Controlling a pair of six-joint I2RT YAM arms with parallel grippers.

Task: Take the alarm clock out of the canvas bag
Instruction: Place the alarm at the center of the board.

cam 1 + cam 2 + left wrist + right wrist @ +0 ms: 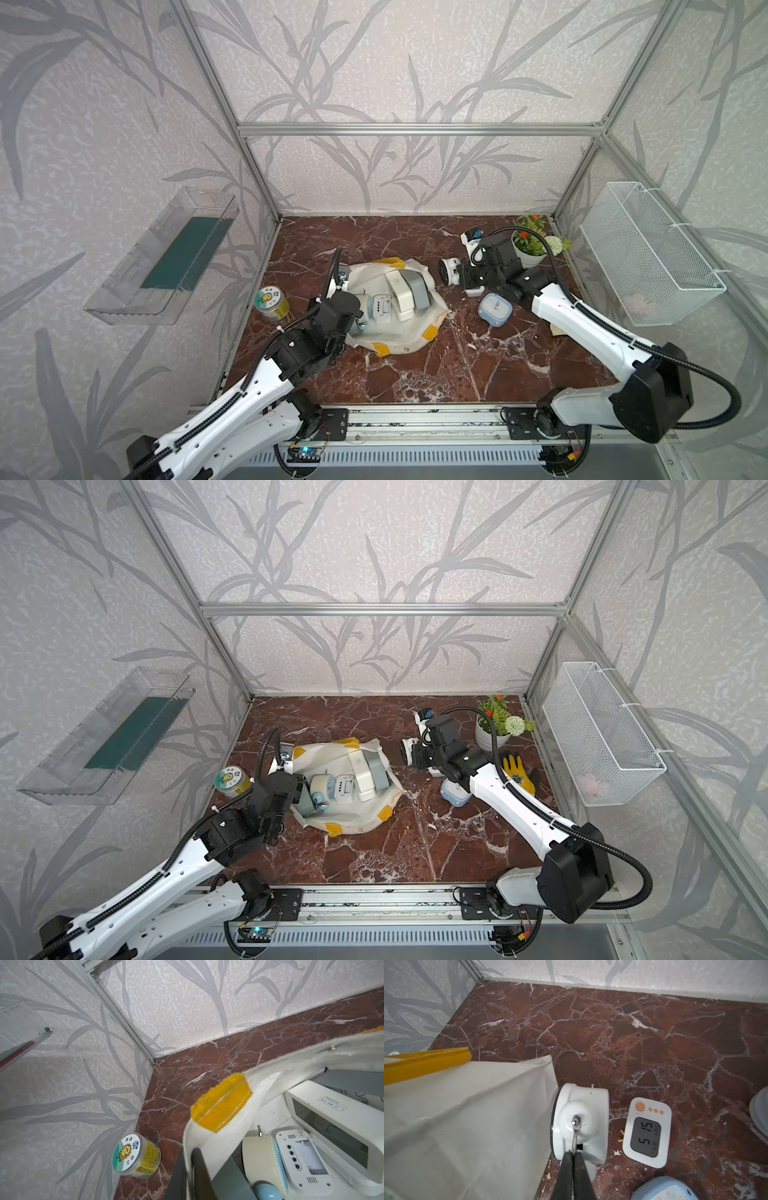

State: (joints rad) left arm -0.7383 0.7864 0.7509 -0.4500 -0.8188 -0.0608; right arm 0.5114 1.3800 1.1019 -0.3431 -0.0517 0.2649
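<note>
Currently the left gripper (pixel 190 1153) is clenched on the rim of the canvas bag (pixel 399 338), which lies mouth-open in the middle of the bench (pixel 415 382). The right gripper (pixel 573 1155) is clamped on the thin metal handle of the white alarm clock (pixel 589 1103). That clock is outside the bag, just beside its wall. We can't tell whether it rests on the bench. Near it on the bench are a white digital clock (pixel 646 1132) and a blue clock (pixel 494 311). We see a cream bell clock (pixel 321 784) and a small white clock (pixel 344 789) inside the bag.

Cream canvas bag (pixel 401 338) lying open, white alarm clock (pixel 581 1122) just beside
</note>
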